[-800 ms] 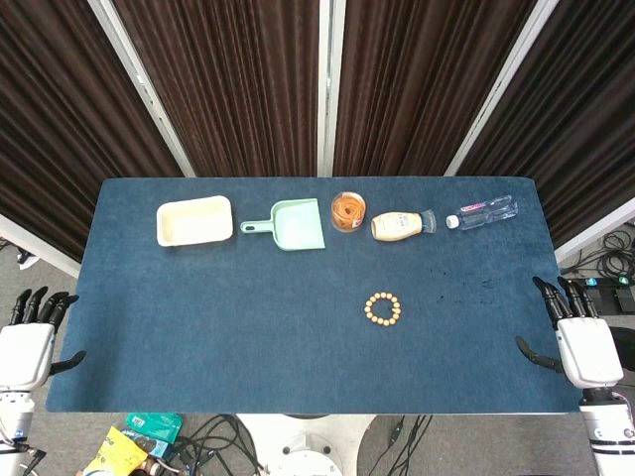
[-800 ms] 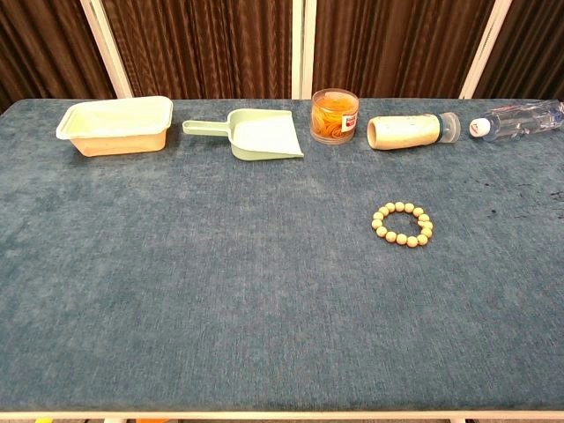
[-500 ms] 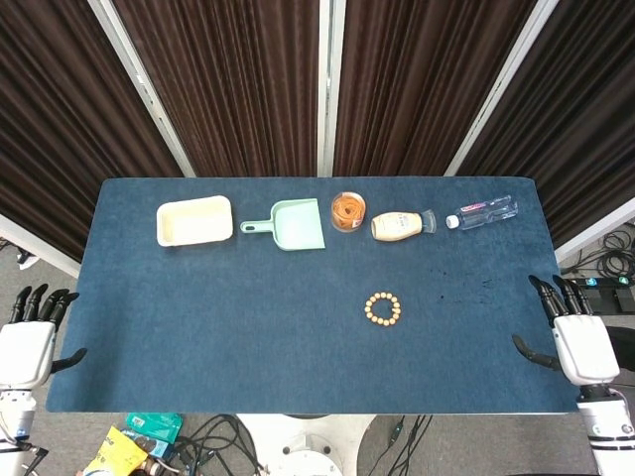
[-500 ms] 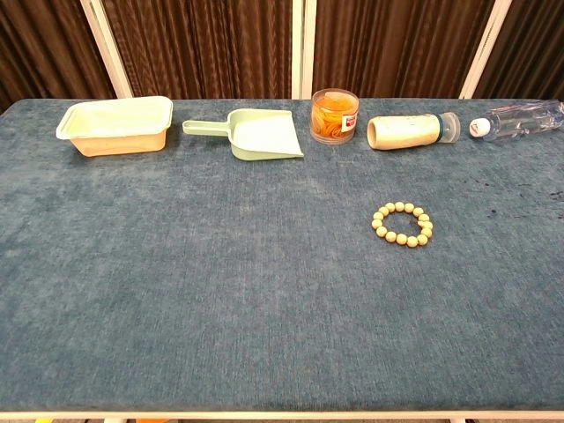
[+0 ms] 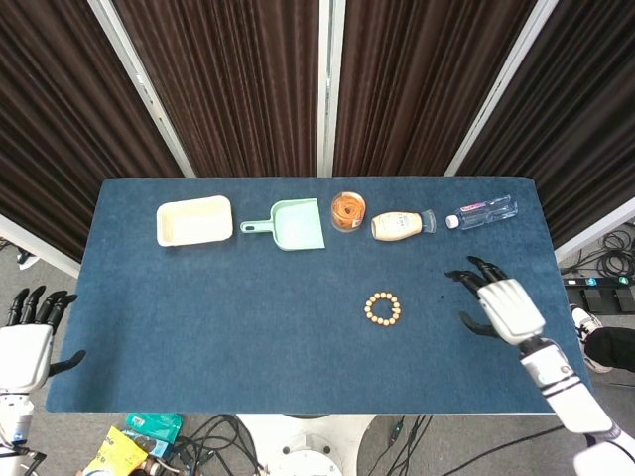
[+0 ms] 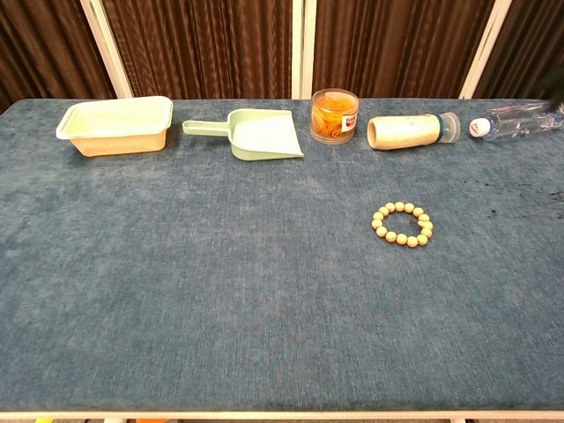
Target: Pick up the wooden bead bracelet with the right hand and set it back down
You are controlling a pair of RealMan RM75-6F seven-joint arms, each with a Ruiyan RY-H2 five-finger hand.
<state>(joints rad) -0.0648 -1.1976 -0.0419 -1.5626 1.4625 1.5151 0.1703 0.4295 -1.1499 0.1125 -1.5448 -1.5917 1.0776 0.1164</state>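
The wooden bead bracelet (image 5: pixel 382 308) (image 6: pixel 403 223) lies flat as a ring on the blue table, right of centre. My right hand (image 5: pixel 501 303) hovers over the table to the right of the bracelet, fingers spread, holding nothing and apart from the beads. Only a dark edge of it shows at the chest view's far right border. My left hand (image 5: pixel 27 341) stays off the table's left front corner, fingers apart and empty.
Along the far side of the table (image 5: pixel 248 327) stand a cream tray (image 5: pixel 194 220), a green dustpan (image 5: pixel 289 225), a jar with orange contents (image 5: pixel 348 211), a lying squeeze bottle (image 5: pixel 402 225) and a lying clear water bottle (image 5: pixel 482 212).
My right hand has swung from beyond the table's right edge inward over the table, toward the bracelet. The bracelet and the left hand have not moved.
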